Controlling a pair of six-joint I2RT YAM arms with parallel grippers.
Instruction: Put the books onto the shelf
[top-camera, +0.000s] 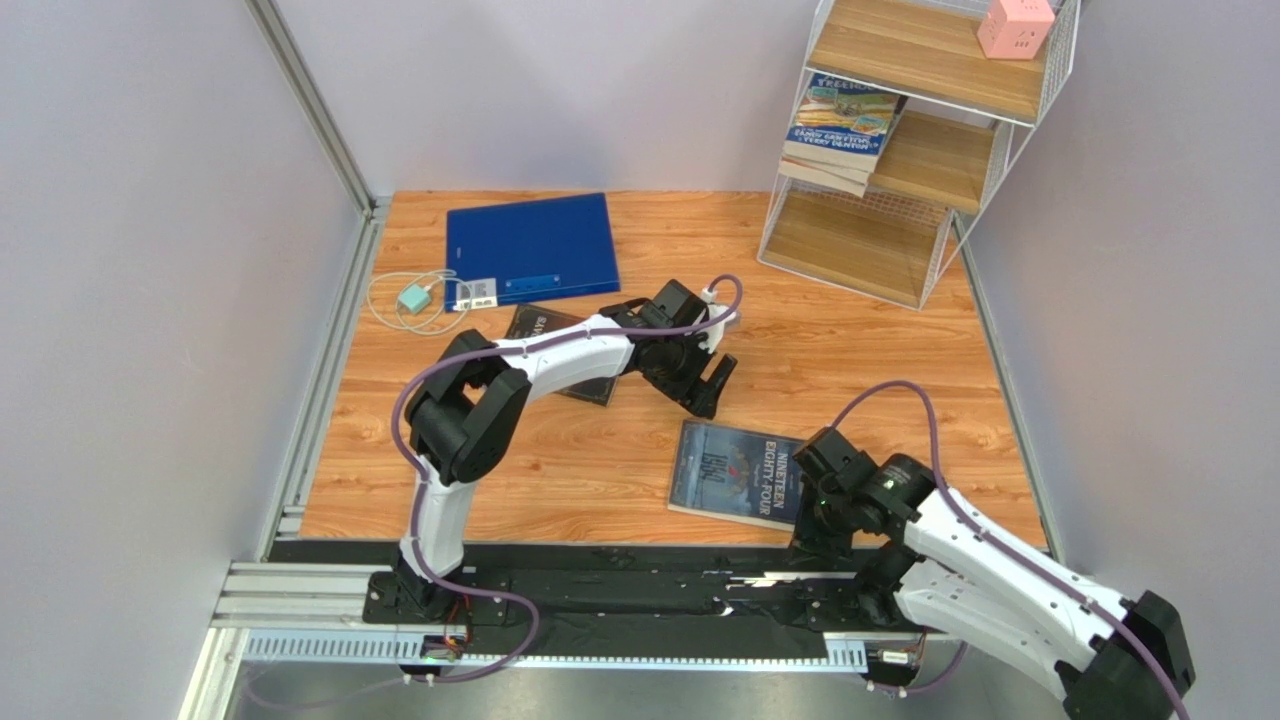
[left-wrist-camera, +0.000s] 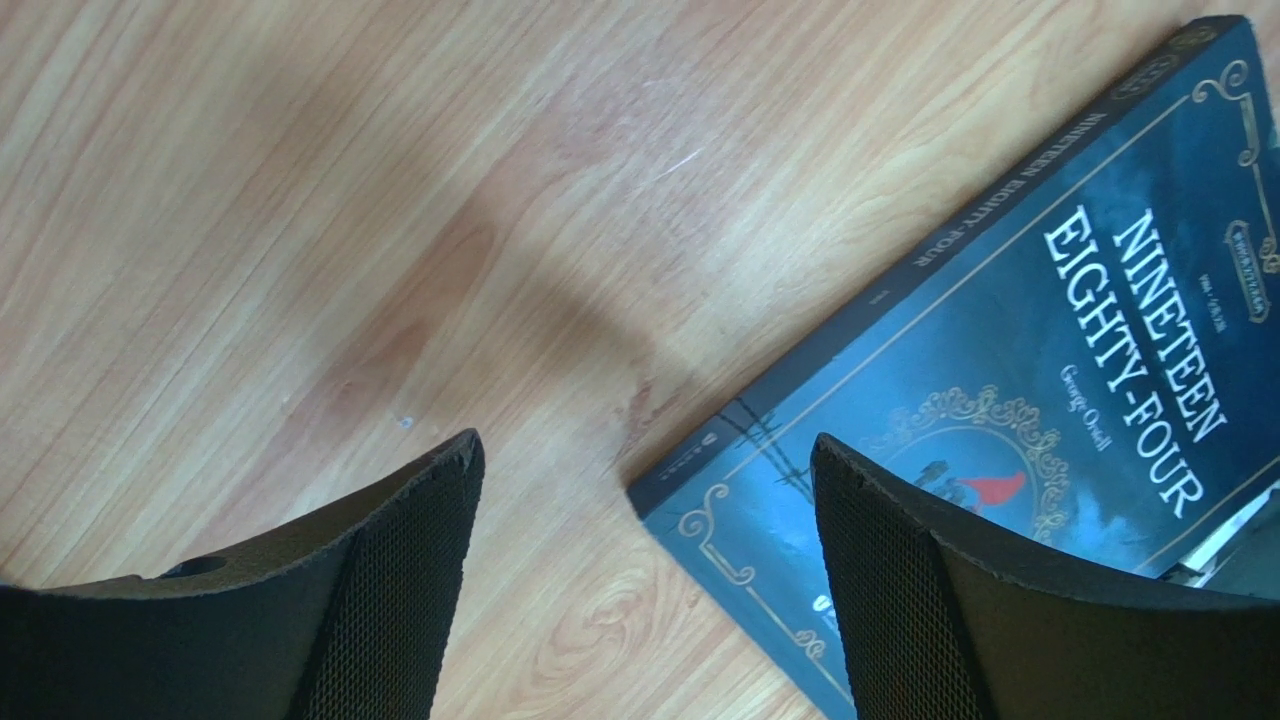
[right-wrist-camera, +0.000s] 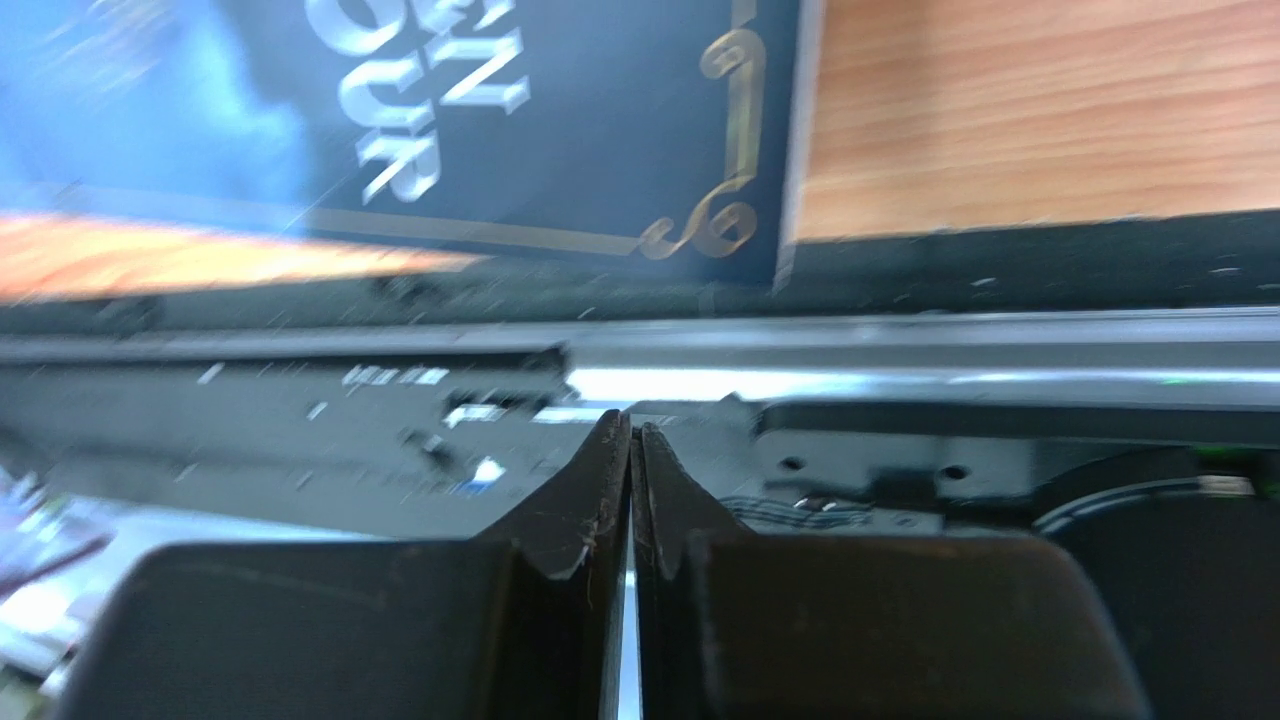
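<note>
In the overhead view the shelf (top-camera: 879, 240) stands at the upper right of the wooden table (top-camera: 601, 480), with a stack of books (top-camera: 842, 128) lying flat on its middle board and a pink cube (top-camera: 1014, 27) on the top board. A blue binder (top-camera: 531, 248) lies at the upper centre, with a small teal object (top-camera: 413, 299) and its cable just left of it. A dark book (top-camera: 553, 333) lies below the binder, partly hidden under the left arm. The navy "Nineteen Eighty-Four" (top-camera: 733, 473) lies flat at the lower centre. The left gripper (top-camera: 709, 390) hangs above the table just above that book in the frame, and the right gripper (top-camera: 812, 525) sits at the book's lower right corner, by the table's near edge. In the left wrist view the left gripper (left-wrist-camera: 646, 438) has its fingers (left-wrist-camera: 398, 578) spread wide with nothing held. The navy book (left-wrist-camera: 1052, 345) fills the right of the frame, its corner lying between the fingertips, and the right finger covers its lower part. In the right wrist view the right gripper (right-wrist-camera: 631, 435) has its fingers (right-wrist-camera: 579, 510) pressed together, empty, over the dark rail (right-wrist-camera: 902, 375) at the table's edge. The navy book's (right-wrist-camera: 571, 120) corner shows at the upper left, blurred.
</note>
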